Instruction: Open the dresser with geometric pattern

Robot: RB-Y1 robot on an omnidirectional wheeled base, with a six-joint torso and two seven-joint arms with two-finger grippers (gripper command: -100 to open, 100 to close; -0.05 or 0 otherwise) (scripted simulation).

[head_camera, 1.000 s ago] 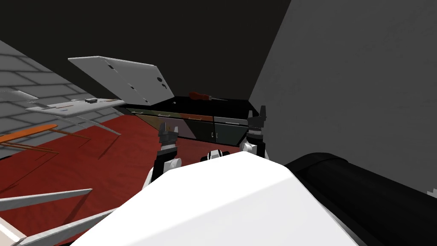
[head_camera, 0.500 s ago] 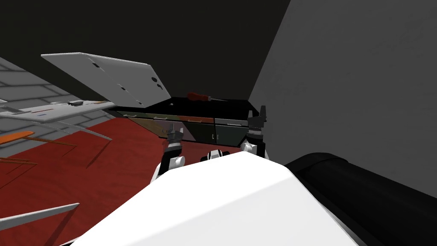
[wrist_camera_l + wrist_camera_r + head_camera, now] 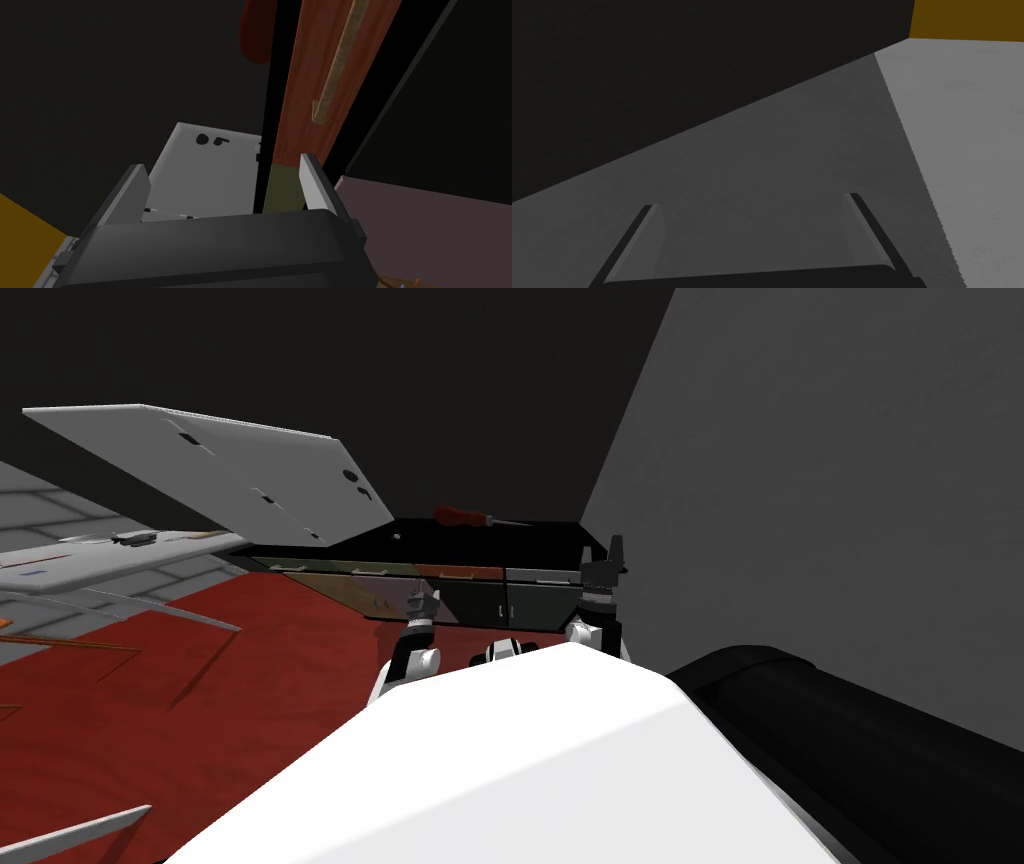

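My left hand (image 3: 425,606) is up in front of the dresser (image 3: 470,588), a low dark cabinet whose front is split into brown, green and mauve patches. Its fingers (image 3: 315,182) stand wide apart with nothing between them. Just beyond their tips lies a reddish-brown drawer front (image 3: 300,110) with a tan bar handle (image 3: 334,65). The handle's far end is cut off, and the hand is not touching it. A white panel (image 3: 200,463) stands at the dresser's left end and leaves the front there in view. On the black top lies what looks like a red-handled screwdriver (image 3: 462,516), too small to be sure. My right hand (image 3: 605,556) is raised at the dresser's right end beside the grey wall (image 3: 820,488), fingers spread and empty.
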